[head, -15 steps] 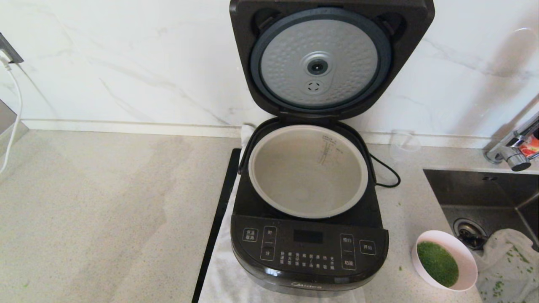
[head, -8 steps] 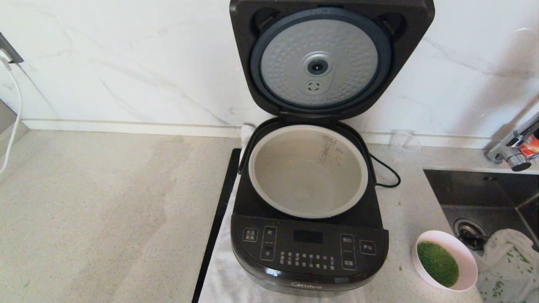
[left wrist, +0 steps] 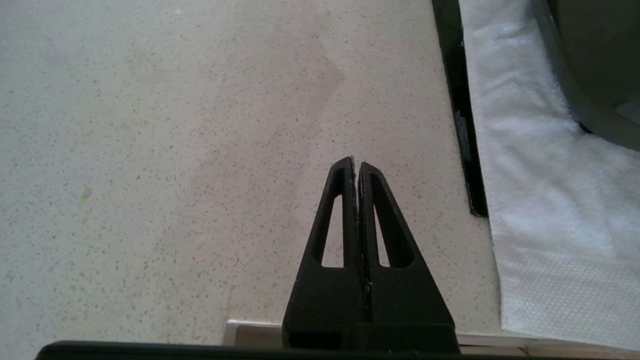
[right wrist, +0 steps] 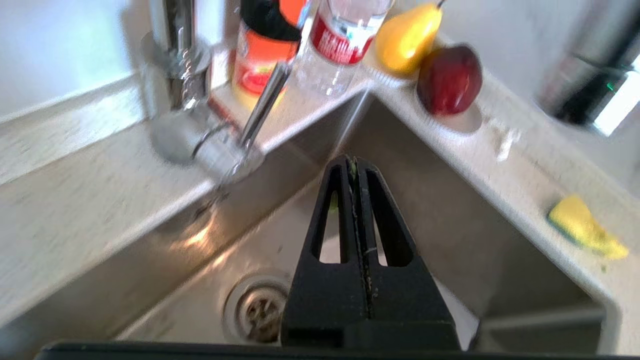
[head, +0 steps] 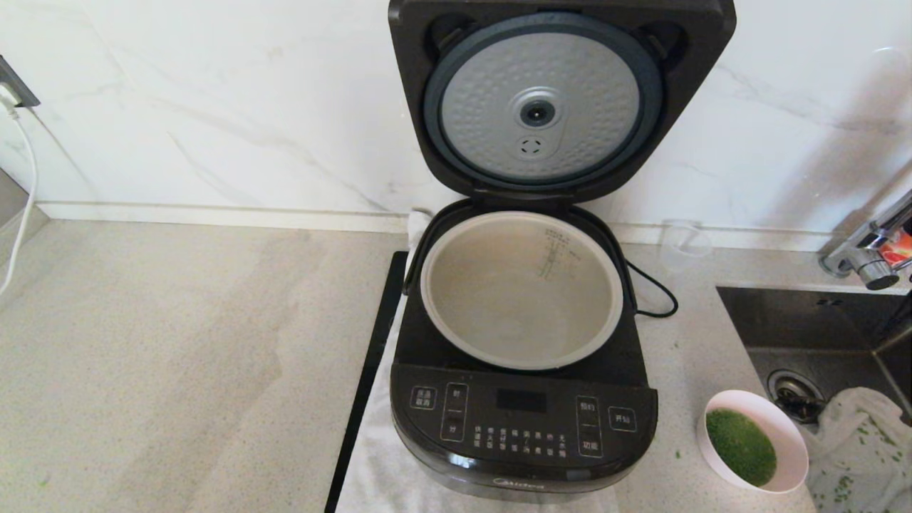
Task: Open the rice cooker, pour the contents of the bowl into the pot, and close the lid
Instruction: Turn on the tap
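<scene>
**Cooker open, bowl full, both jaws pressed together**

Neither arm shows in the head view, so each gripper is known only from its own wrist camera. The left gripper [left wrist: 356, 162] hangs over bare speckled counter [left wrist: 175, 150], jaws pressed together and holding nothing; beyond and to one side of the tips lie a black strip [left wrist: 457, 100] and a white cloth [left wrist: 540, 190], with only a cut-off dark corner of the rice cooker [left wrist: 590, 65] past them.

The right gripper [right wrist: 354, 161], jaws likewise pressed together, hangs over the sink [right wrist: 440, 210]; the drain [right wrist: 255, 312] lies beneath the jaws, the faucet [right wrist: 200, 140] beyond them, smeared. A green fleck seems stuck at the tips.

The bowl [head: 787, 434], holding the green bits [head: 741, 446], sits on the counter between cooker and sink edge. Farther back, the pot [head: 521, 288] looks empty and the lid [head: 563, 100] stands upright, its top cropped.
</scene>
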Tool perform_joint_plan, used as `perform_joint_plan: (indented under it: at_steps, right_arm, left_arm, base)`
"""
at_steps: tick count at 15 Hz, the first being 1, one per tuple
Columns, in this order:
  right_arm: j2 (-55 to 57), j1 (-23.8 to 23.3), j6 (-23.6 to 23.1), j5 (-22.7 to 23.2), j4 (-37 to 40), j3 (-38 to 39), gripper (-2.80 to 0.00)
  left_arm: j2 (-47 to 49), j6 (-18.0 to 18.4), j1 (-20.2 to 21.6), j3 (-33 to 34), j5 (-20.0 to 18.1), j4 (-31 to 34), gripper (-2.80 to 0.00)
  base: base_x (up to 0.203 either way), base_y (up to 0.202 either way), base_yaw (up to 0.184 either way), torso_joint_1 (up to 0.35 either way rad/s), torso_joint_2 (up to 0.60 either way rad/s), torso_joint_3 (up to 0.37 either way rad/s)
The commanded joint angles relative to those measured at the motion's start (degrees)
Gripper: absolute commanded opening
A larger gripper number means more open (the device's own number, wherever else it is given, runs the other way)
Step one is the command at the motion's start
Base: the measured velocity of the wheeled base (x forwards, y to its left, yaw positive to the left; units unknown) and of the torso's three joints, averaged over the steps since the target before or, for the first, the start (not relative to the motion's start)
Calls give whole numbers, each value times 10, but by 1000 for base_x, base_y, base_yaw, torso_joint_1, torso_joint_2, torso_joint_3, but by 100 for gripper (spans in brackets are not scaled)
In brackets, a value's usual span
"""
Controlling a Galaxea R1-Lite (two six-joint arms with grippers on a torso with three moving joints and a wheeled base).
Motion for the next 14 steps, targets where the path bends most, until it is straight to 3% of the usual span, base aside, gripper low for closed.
perform_joint_plan:
  at_steps: [1, 14]
  right_arm:
    - [48, 1, -9, -8, -26, -25, -280]
    - [181, 14, -31, -20, -65, -196, -280]
  left_arm:
    - [-1, 0, 0, 0, 0, 0, -280]
    - [-1, 0, 0, 0, 0, 0, -280]
  base:
    - [0, 0, 0, 0, 0, 0]
    - [0, 0, 0, 0, 0, 0]
